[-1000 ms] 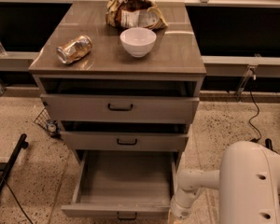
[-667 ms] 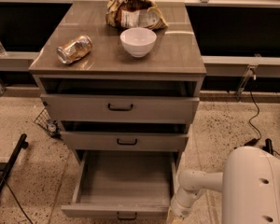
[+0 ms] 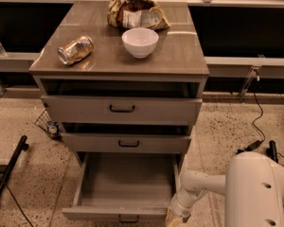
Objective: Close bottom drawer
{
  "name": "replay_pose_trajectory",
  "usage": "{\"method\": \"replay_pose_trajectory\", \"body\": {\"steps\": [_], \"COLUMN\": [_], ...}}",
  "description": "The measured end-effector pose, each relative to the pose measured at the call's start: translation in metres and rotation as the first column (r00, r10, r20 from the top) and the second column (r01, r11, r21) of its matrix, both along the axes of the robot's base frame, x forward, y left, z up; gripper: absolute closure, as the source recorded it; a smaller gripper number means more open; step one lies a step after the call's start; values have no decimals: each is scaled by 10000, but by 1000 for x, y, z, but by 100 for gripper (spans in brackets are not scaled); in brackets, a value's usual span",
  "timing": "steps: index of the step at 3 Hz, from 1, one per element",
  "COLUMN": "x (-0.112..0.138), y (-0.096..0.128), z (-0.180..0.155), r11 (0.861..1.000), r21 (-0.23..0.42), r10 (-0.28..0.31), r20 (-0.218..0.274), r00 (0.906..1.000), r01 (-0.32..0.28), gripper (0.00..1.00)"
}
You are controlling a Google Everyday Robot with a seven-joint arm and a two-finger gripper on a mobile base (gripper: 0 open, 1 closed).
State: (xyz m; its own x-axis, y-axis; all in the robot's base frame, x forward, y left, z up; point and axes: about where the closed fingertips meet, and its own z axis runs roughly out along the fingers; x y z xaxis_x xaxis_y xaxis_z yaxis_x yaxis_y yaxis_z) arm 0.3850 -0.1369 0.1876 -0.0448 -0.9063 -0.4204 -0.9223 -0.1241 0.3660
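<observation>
Down low, the jaws sit beside the open bottom drawer [image 3: 125, 186].

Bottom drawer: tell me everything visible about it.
The bottom drawer is a wide, shallow grey-brown box, pulled far out beneath the middle drawer. Its inside shows bare. A small black bar handle sits on its flat front. The gripper is by its front right corner; contact unclear.

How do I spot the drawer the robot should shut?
Find the grey-brown cabinet with a white bowl on top. The wide bottom drawer is lowest of three, by the robot's gripper at its right front corner. Only it is pulled far out, showing an empty inside.
</observation>
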Motion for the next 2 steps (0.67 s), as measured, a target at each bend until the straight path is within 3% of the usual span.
{"method": "replay_pose_trajectory", "body": {"steps": [2], "x": [22], "y": [10], "z": [-1], "r11": [9988], "r21": [497], "r10": [-41], "r20": [336], "r00": [9994], "r01": [24], "gripper": [100]}}
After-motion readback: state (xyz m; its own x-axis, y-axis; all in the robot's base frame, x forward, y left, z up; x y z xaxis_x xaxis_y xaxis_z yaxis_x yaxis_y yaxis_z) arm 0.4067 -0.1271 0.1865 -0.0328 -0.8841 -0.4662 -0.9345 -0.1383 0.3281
